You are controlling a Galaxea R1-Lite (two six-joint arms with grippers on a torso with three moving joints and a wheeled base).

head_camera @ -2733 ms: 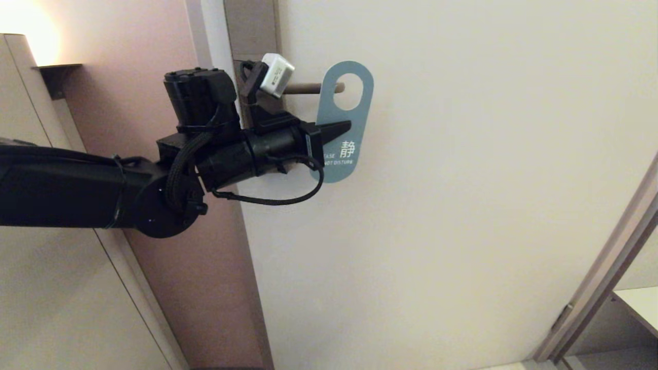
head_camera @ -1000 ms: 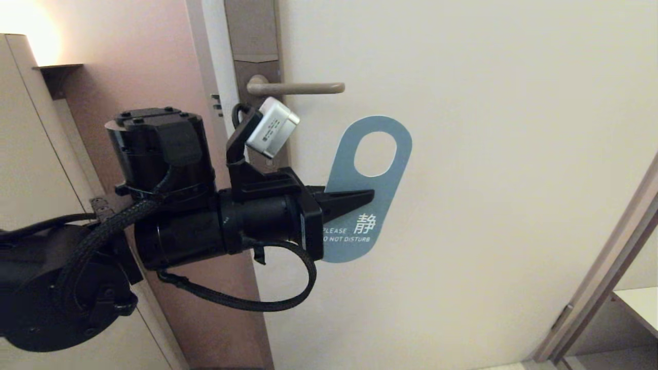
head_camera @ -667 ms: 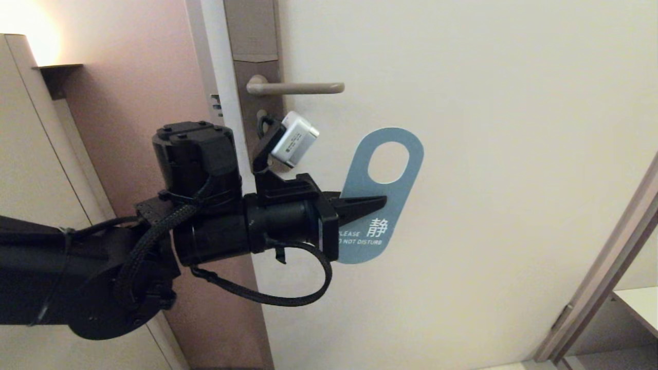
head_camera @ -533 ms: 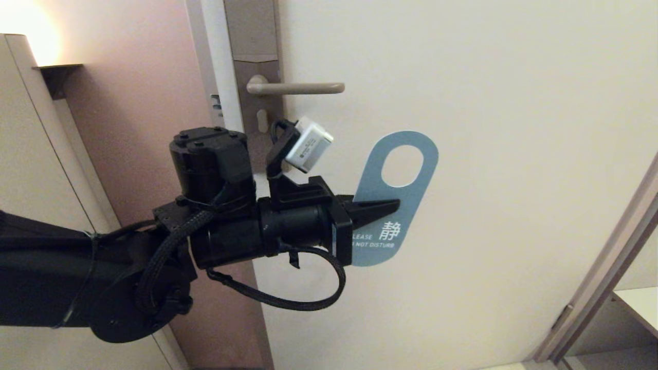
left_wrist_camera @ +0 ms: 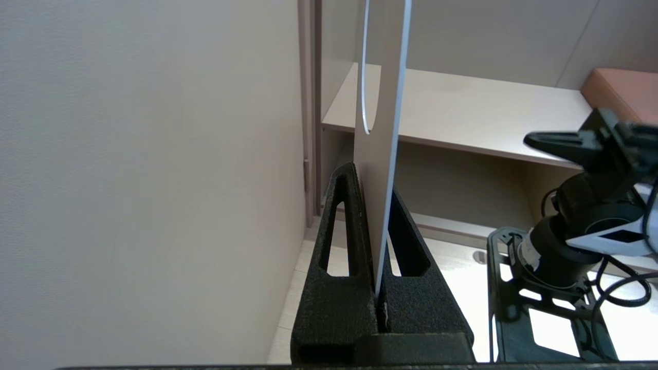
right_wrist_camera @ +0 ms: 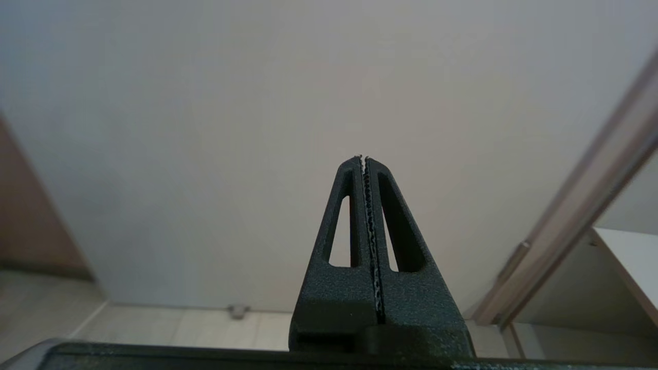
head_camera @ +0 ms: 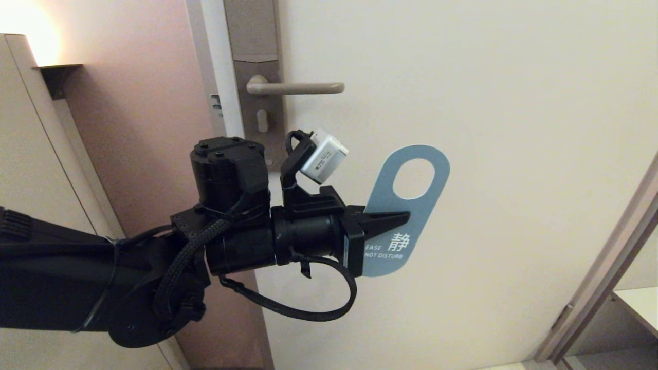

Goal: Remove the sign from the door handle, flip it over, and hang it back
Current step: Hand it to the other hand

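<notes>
A pale cream door (head_camera: pixel 462 77) fills most of the scene, its frame (head_camera: pixel 213 77) running down the left beside a dusty-pink wall (head_camera: pixel 139 113). Far left a warm lamp (head_camera: pixel 23 28) glows above a small ledge (head_camera: pixel 59 69). At the lower right stands a light shelf (head_camera: pixel 640 303).

We are holding the sign (head_camera: pixel 411 210) in our left gripper (head_camera: pixel 398 218), clear of the door handle (head_camera: pixel 295 88), below it and to its right, in front of the door (head_camera: pixel 488 128). The handle is sticking out rightward from its plate (head_camera: pixel 255 61) at the door's left edge. Our right gripper (right_wrist_camera: pixel 364 159) is low, pointing toward the door.
</notes>
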